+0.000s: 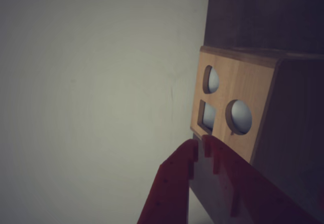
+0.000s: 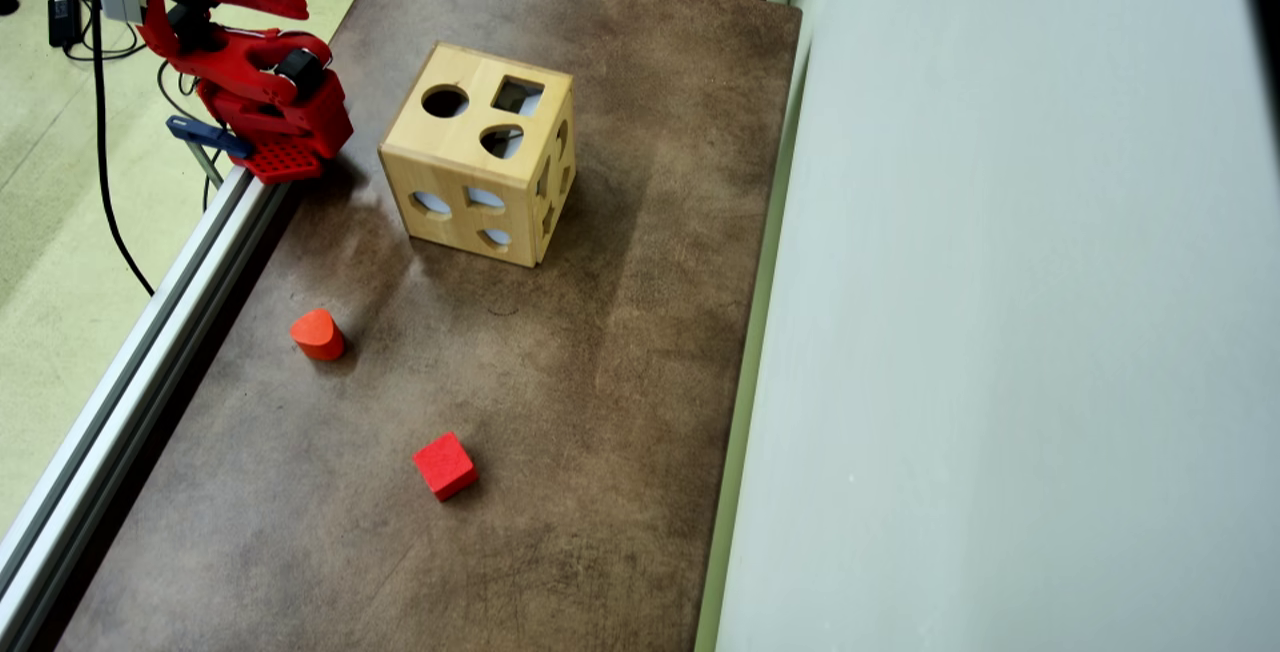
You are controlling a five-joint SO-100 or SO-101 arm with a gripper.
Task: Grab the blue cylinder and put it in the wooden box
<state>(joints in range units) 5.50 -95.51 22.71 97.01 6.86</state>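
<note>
Red plastic fingers of the end effector [image 1: 198, 145] meet at their tips in the wrist view, clenched together with nothing visible between them. In the overhead view the arm [image 2: 250, 82] is folded back at the counter's upper-left corner, raised clear of the surface, its tip pointing toward the wooden box [image 2: 478, 157] just beside it.

No blue cylinder shows anywhere on the counter [image 2: 560, 432] or in the fingers. It cannot be made out through the box's cut-outs either, so its whereabouts cannot be told; judging by the empty grip and the withdrawn arm, it may already lie inside the box, leaving little or nothing to do.

An orange-red rounded block [image 2: 318, 334] and a red cube [image 2: 445, 465] lie well apart in the lower half. An aluminium rail [image 2: 150, 332] borders the left edge and a pale wall [image 2: 1000, 332] the right, with broad open surface between.
</note>
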